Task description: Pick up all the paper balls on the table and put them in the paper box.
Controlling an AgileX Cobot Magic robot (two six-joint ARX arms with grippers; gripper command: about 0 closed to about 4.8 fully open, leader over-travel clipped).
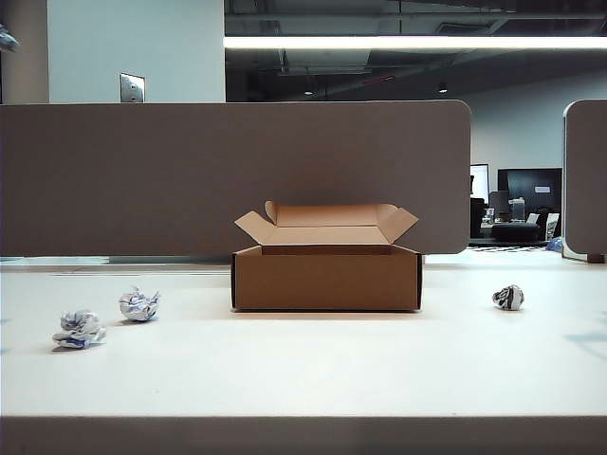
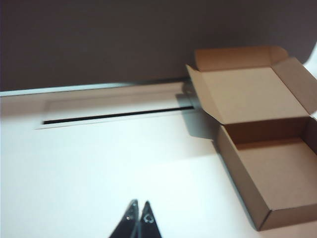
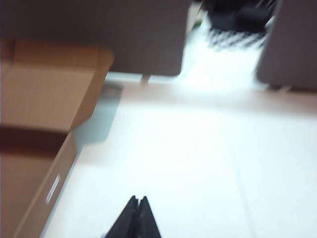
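- Left gripper (image 2: 138, 206): jaws pressed together, holding nothing, above bare bench (image 2: 99, 173); the box (image 2: 267, 148) lies open just off to one side.
- Right gripper (image 3: 138, 201): likewise closed and empty, box (image 3: 34, 148) near its other side.
- Exterior view: only the left gripper's tip visible; two balls (image 1: 138, 304) (image 1: 79, 328) left of box, one (image 1: 508, 298) right.
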